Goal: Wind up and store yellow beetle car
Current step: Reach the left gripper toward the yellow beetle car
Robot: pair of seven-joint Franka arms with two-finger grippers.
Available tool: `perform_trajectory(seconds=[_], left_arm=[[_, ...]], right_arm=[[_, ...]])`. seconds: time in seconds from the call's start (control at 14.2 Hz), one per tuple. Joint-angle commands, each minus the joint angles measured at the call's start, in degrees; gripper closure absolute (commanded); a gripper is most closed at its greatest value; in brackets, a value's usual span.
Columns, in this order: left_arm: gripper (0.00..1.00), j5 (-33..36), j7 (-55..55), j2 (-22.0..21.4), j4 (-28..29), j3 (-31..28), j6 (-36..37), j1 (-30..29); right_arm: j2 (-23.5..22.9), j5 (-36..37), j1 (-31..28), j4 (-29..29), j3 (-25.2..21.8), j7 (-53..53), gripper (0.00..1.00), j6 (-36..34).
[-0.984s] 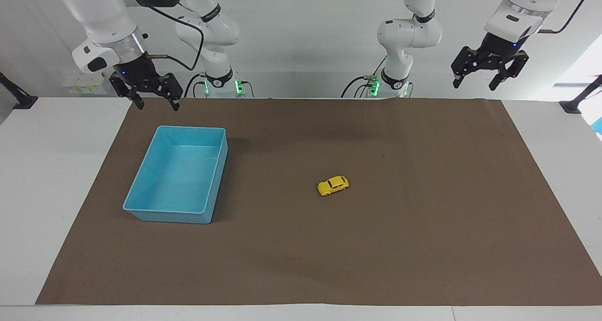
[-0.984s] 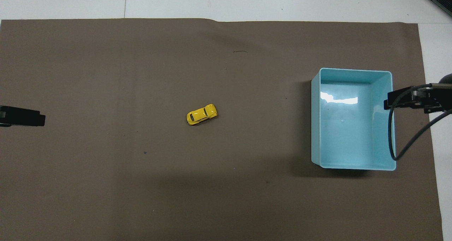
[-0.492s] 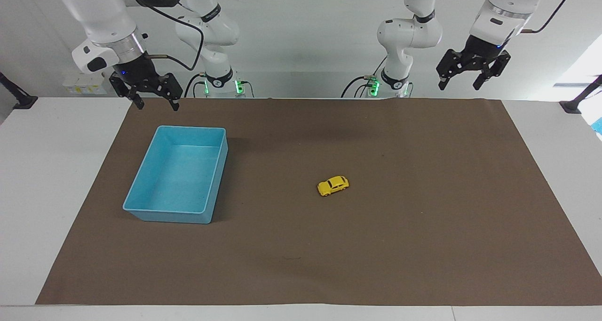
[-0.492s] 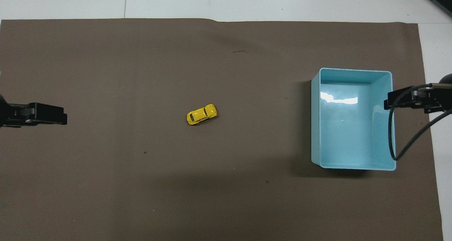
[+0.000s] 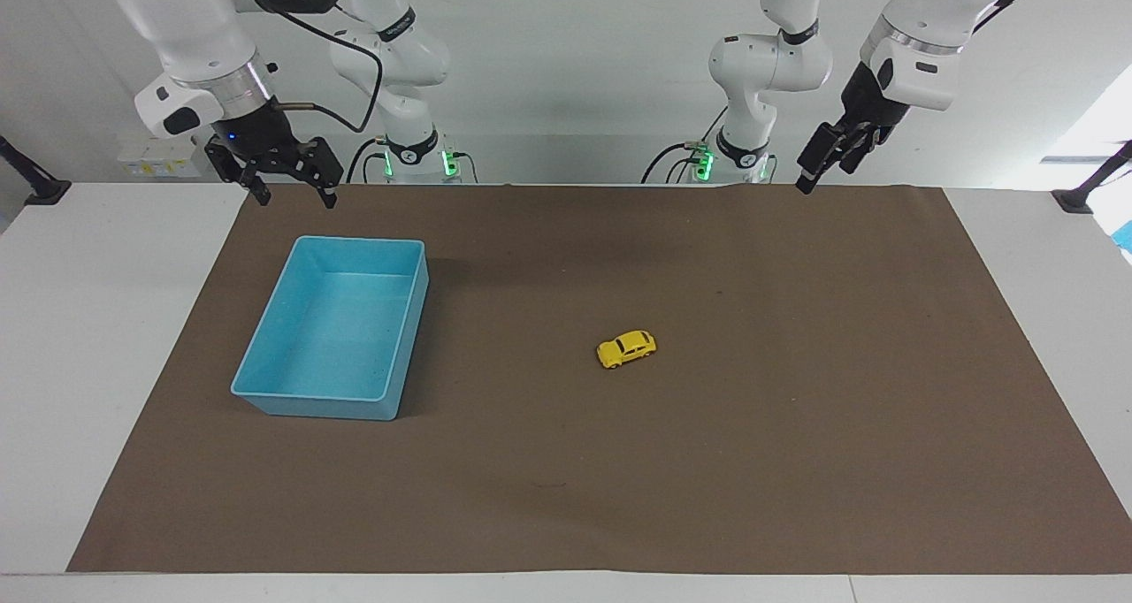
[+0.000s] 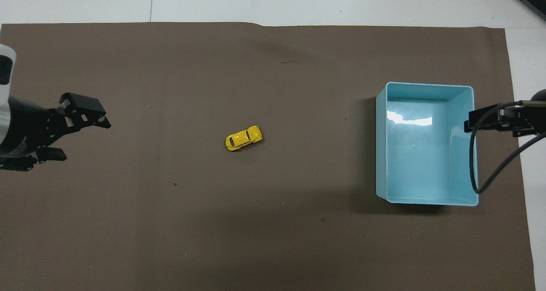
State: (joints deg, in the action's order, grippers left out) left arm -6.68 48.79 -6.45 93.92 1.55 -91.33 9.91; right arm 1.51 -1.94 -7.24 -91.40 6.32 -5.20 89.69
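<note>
Yellow beetle car (image 5: 627, 348) on mat, well apart from both fingers; fingers spread, empty.

- One tiny bright yellow toy beetle car (image 5: 626, 349) (image 6: 243, 138) with dark windows, sitting well apart from both grippers.
- One light blue rectangular plastic tray (image 5: 265, 389) (image 6: 426, 86), open-topped, with the right gripper up over its edge.
- One brown paper mat (image 5: 707, 479) (image 6: 170, 231) spread beneath everything.
- One white table (image 5: 88, 320) (image 6: 298, 1) under the mat.
- Two white robot arms, each ending in one black two-finger gripper: the left gripper (image 5: 818, 165) (image 6: 81, 135) and the right gripper (image 5: 296, 198) (image 6: 471, 126), so two grippers in all.
</note>
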Motion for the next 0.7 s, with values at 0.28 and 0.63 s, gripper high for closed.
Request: perform_trajectory(seconds=[0.28,0.63], left_arm=[[0.00,-1.40,26.60,1.96,3.37,-0.59,-4.54,2.22],[0.00,-1.40,51.36,6.10,3.64,-0.76,-11.05,1.34]], right_arm=[[0.95,-0.79,-1.02,-0.80,0.36,-0.77,0.00,-0.57],[0.95,-0.79,-1.02,-0.80,0.36,-0.69,0.00,-0.57]])
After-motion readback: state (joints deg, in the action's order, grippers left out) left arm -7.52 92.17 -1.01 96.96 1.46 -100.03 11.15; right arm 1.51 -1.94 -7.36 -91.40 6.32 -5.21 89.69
